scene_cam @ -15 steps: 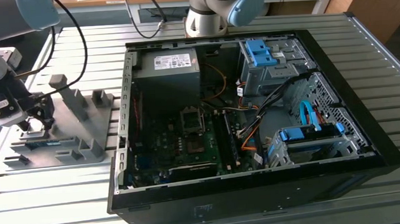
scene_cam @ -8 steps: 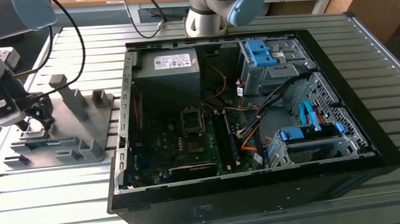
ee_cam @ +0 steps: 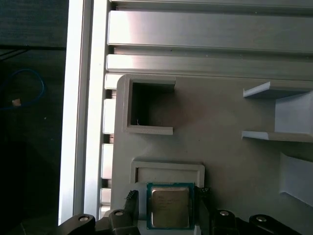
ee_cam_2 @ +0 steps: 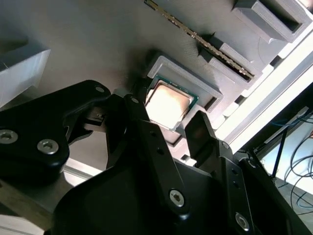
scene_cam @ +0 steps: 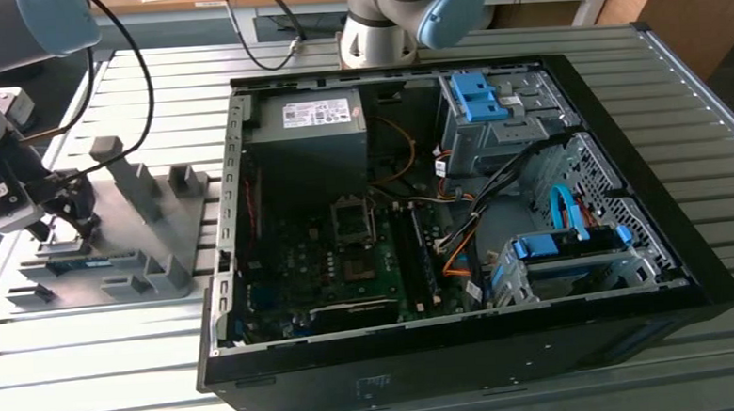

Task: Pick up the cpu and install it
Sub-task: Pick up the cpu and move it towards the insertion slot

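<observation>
- Dull silver-grey metal caps the cpu [ee_cam: 169, 205], a small flat square with a green rim, lying level in a shallow raised-rim pocket of the grey plastic tray [ee_cam: 220, 117], close to one of the tray's edges.
- Your black gripper [ee_cam_2: 166, 115] hangs right over that pocket with its jaws apart. One matte, bolt-studded finger [ee_cam_2: 128, 117] stands on each side of the chip, and the claw has hold of nothing. There is room between the pad on the left in the first wrist view and the chip's edge; whether the other pad touches the chip's edge cannot be told.
- The tray's surface is matte and finely layered, moulded into blocks, slots and posts. In the first wrist view a deeper square well [ee_cam: 149, 105] sits just beside the chip's pocket, along the same tray edge.
- A long, narrow memory stick [ee_cam_2: 195, 36] stands on edge in a slotted holder on the tray, near the pocket but apart from the chip.
- Ribbed aluminium slats form the table [scene_cam: 100, 370] under the tray.
- Beside the tray, toward the exterior view's right, the black computer case [scene_cam: 476, 360] lies open. It shows you a green motherboard [scene_cam: 332, 264], a grey box with a white label [scene_cam: 307, 133], blue drive latches [scene_cam: 474, 96] and loose cables.
</observation>
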`<move>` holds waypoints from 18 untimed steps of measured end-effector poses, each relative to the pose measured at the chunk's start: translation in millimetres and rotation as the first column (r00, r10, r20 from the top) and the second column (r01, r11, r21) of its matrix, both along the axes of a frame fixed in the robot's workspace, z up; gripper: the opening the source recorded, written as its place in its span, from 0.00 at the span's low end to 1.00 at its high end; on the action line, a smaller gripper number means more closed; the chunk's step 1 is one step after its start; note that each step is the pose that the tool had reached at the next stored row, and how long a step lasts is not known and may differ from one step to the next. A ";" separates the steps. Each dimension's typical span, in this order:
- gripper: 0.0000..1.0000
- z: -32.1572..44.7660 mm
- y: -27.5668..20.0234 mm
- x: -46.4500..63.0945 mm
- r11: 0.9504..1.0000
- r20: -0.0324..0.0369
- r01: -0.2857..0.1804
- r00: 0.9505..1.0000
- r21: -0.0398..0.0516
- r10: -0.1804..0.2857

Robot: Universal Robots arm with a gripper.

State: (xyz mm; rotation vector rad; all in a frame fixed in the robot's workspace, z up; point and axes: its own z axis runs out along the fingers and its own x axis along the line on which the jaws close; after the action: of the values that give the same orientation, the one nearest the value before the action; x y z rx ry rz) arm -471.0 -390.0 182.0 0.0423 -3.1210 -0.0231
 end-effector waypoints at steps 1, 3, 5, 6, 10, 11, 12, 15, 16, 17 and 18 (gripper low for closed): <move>0.58 0.0 0.0 0.0 1.000 0.000 0.000 1.000 0.000 0.000; 0.58 0.0 0.0 0.0 1.000 0.000 0.000 1.000 0.000 0.000; 0.57 -0.1 0.0 0.0 1.000 0.000 0.000 1.000 0.000 0.000; 0.51 -0.1 0.0 0.0 1.000 0.000 0.000 1.000 0.000 0.000; 0.47 -0.1 0.0 -0.1 1.000 0.000 0.000 1.000 0.000 0.000; 0.47 -0.2 0.0 0.0 1.000 0.000 0.000 1.000 0.000 0.000; 0.47 -0.1 0.0 0.0 1.000 0.000 0.000 1.000 0.000 0.000; 0.47 -0.2 0.0 0.0 1.000 0.000 0.000 1.000 0.000 0.000; 0.47 -0.2 0.0 0.0 1.000 0.000 0.000 1.000 0.000 0.000; 0.47 -0.2 0.0 0.0 1.000 0.000 0.000 1.000 0.000 0.000; 0.47 -0.2 0.0 0.0 1.000 0.000 0.000 1.000 0.000 0.000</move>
State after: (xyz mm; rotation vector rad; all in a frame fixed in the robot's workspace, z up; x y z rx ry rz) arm -471.0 -390.0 181.8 0.0424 -3.1210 -0.0231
